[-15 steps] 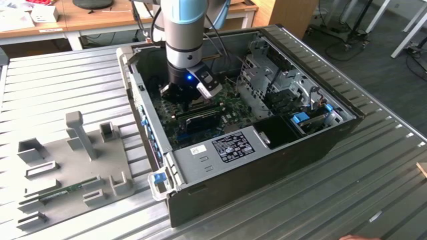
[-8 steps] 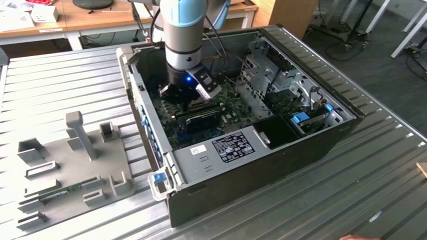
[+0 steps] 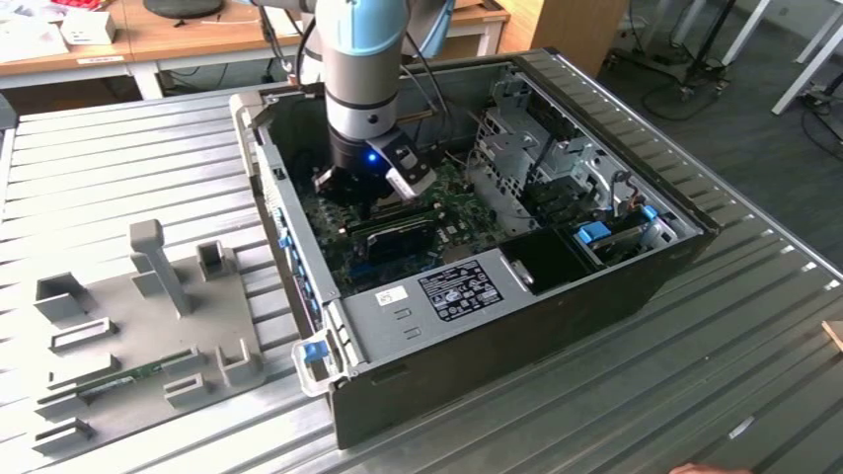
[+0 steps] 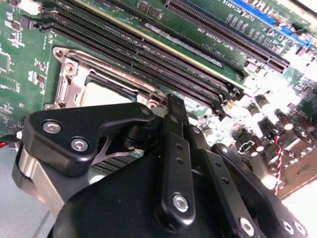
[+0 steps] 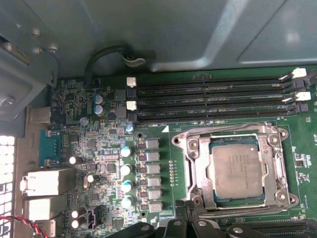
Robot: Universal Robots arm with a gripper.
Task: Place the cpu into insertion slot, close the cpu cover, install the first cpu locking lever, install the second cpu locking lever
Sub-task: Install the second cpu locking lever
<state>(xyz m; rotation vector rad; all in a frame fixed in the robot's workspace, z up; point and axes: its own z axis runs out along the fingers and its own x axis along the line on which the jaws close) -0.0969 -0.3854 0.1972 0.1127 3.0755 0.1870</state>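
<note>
The cpu (image 5: 237, 171), a flat square chip with a dull silver top, lies in the insertion slot (image 5: 233, 141) on the green board. The cpu cover (image 5: 192, 163), a silvery metal frame, lies flat around the chip. Thin metal levers run along two sides of the frame; whether they are latched is unclear. My gripper (image 5: 188, 224) hovers just beside the socket's edge, shut with nothing in it. In the second wrist view the gripper (image 4: 174, 106) hides part of the cpu (image 4: 106, 94) and the cover (image 4: 69, 82). In the exterior view the gripper (image 3: 375, 188) reaches down into the open computer case (image 3: 527, 336).
Long black memory slots (image 5: 213, 101) run beside the socket, and capacitors (image 5: 126, 168) stand on its other side. Case walls and a drive cage (image 3: 540, 168) close in around the arm. A grey fixture plate (image 3: 145, 316) lies on the ribbed metal table at the exterior view's left.
</note>
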